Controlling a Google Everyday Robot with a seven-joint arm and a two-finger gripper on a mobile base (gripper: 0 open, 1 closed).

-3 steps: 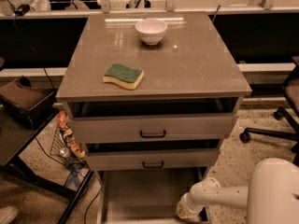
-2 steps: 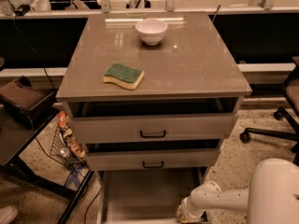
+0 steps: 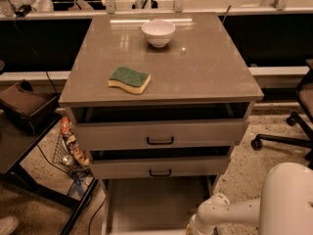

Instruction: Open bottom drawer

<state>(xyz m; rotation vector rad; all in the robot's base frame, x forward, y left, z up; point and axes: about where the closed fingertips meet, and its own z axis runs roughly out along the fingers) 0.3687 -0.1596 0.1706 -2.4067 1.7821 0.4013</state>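
Note:
The bottom drawer [image 3: 155, 203] is pulled far out of the grey-beige cabinet [image 3: 161, 67]. Its shallow grey tray shows at the bottom centre, under the two upper drawers. Its front panel and handle are cut off by the lower edge of the view. My white arm [image 3: 222, 213] comes in from the bottom right and ends at the drawer's near right corner. The gripper itself lies below the edge of the view.
The top drawer [image 3: 159, 135] and middle drawer [image 3: 159, 168] stand slightly ajar, each with a black handle. A white bowl [image 3: 158, 33] and a green-yellow sponge [image 3: 129, 79] sit on the cabinet top. A dark side table [image 3: 22, 146] and wire basket [image 3: 68, 148] stand left, an office chair base [image 3: 288, 131] right.
The end of my arm has moved slightly toward the camera along the drawer's right side. The bowl, sponge and upper drawers have not moved.

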